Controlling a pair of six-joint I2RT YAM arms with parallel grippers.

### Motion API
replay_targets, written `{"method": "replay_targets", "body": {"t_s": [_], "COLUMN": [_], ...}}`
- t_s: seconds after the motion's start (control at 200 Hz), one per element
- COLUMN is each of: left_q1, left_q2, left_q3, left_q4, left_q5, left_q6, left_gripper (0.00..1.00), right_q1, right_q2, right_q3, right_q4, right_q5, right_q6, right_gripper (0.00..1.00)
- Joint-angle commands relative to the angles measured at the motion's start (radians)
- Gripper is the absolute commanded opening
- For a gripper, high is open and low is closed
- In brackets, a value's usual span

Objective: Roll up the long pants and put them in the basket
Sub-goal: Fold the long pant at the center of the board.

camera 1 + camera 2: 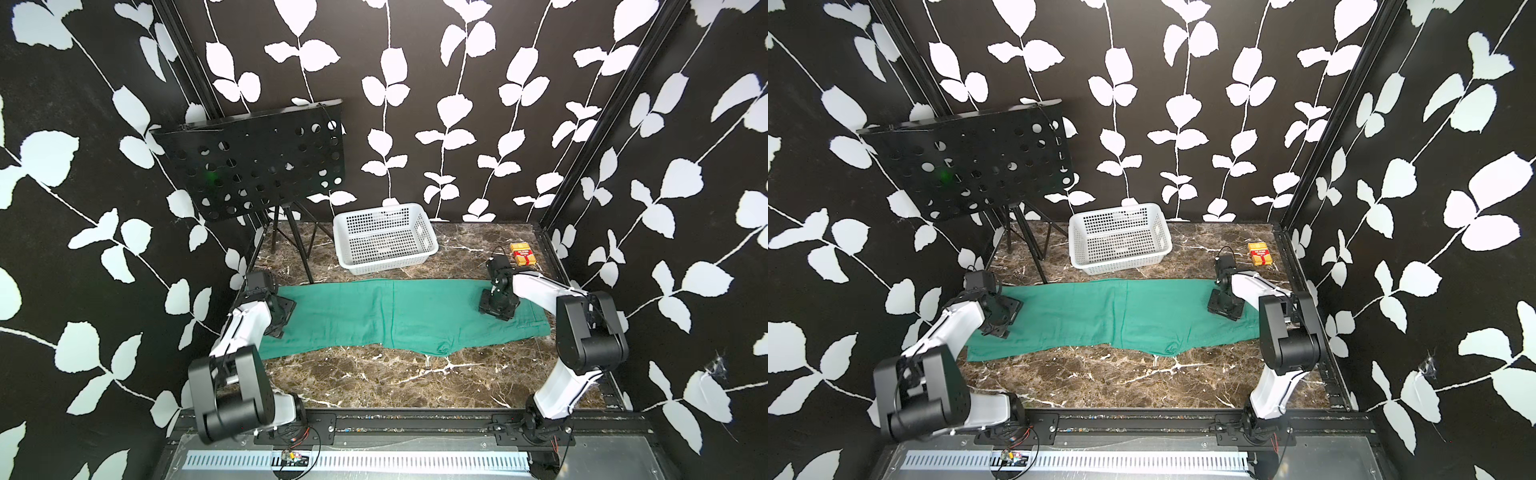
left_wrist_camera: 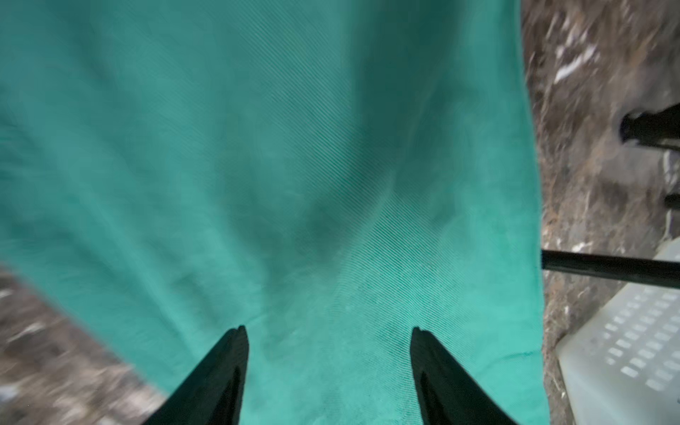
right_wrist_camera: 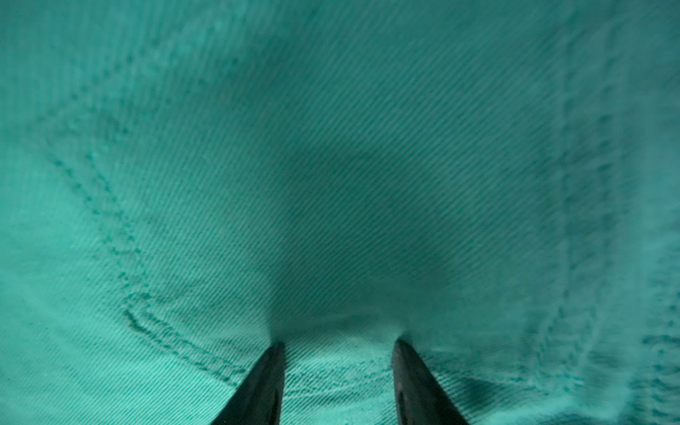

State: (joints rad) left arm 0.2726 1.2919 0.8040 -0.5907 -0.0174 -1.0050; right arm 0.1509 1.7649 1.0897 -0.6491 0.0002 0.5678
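One pair of long pants [image 1: 353, 316] lies flat across your counter [image 1: 374, 382]; your left end effector [image 2: 329, 331] stands wide over the cloth, your right end effector [image 3: 338, 344] narrower, tips pressing it.

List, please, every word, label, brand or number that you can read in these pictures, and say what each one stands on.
Nothing can be read.
yellow box, far right of the table: lettering on its red bands, too small and blurred to read in both top views.
long pants: no label or print shows, only stitching in the wrist views.
white basket: no text shows.
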Motion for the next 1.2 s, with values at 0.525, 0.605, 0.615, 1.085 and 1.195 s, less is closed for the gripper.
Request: {"method": "replay_targets", "body": {"t_s": [0.525, 0.605, 0.615, 1.085, 1.195], "left_q1": [0.260, 0.264, 0.264, 0.289, 0.309], "left_q2": [-0.193, -0.154, -0.148, -0.014, 0.015], "left_q3": [-0.185, -0.185, -0.187, -0.224, -0.233], "left_q4": [0.079, 0.136, 0.145, 0.219, 0.233], "left_q5": [0.002, 0.017, 0.018, -0.015, -0.012], "left_q6": [0.085, 0.106, 0.108, 0.104, 0.117], "left_gripper": [0.54, 0.56, 0.56, 0.57, 0.58], "right_q1": [-0.016, -0.020, -0.020, -0.125, -0.172], "right_q2": [-0.081, -0.084, -0.084, -0.088, -0.065], "right_q3": [0.021, 0.026, 0.026, -0.009, -0.029], "right_q4": [0.052, 0.045, 0.043, 0.008, 0.037], "right_q5": [-0.148, -0.141, -0.140, -0.041, -0.076], "right_q6": [-0.109, -0.125, -0.127, -0.108, -0.063], "right_gripper": [0.52, 0.53, 0.53, 0.58, 0.60]}}
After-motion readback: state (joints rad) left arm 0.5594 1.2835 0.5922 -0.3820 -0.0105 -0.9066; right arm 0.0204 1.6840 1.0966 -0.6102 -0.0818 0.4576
